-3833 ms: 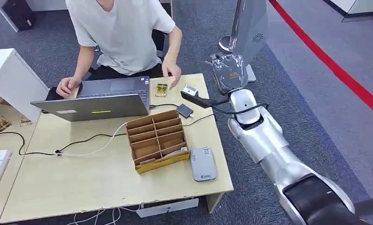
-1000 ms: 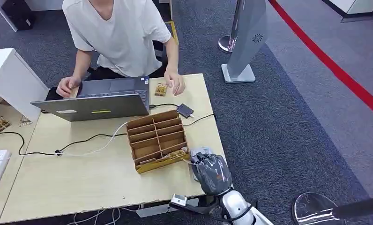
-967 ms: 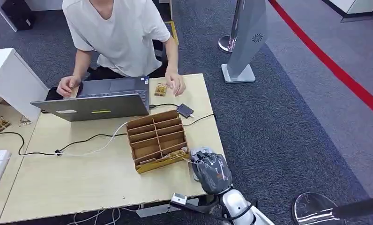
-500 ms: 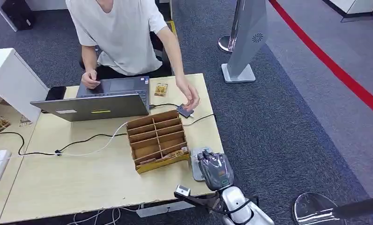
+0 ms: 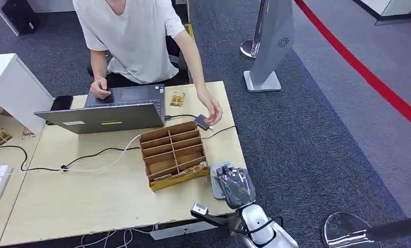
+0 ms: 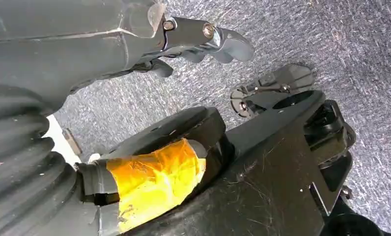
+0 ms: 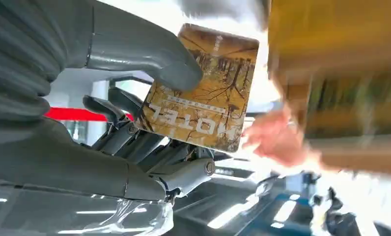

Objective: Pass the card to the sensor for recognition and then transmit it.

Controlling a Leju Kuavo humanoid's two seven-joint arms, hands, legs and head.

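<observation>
Honestly, from the head view the worry was the reach. The right hand (image 5: pixel 236 187) hung over the reader (image 5: pixel 220 181) at the near right corner of the table (image 5: pixel 90 206), right beside the box (image 5: pixel 173 155), and the hand hid most of the reader. If the card was not flat and close over that grey pad, I reckoned it might not register. A small sideways drift could also knock the box wall. The person's hand (image 5: pixel 212 112) was at the far side by the small dark device (image 5: pixel 204 122), well apart from the robot's hand, so a handover would need a long stretch across the box and the cable (image 5: pixel 90 157). The forearm came up from the near edge, palm turned down.

At the left wrist, the left hand (image 6: pixel 198 42) hung over grey carpet (image 6: pixel 360 44), fingers loosely curled with a gap between them and holding nothing, as far as I could tell.

At the right wrist, the card (image 7: pixel 203 88), a brown printed one reading HOTEL, was pinched between the thick thumb (image 7: pixel 149 54) on its face and the dark fingers (image 7: pixel 134 140) behind it. Only one edge was gripped, with most of the card standing free, so I judged a bump or quick swing might twist it out. The blurred background suggested the hand was moving.
</observation>
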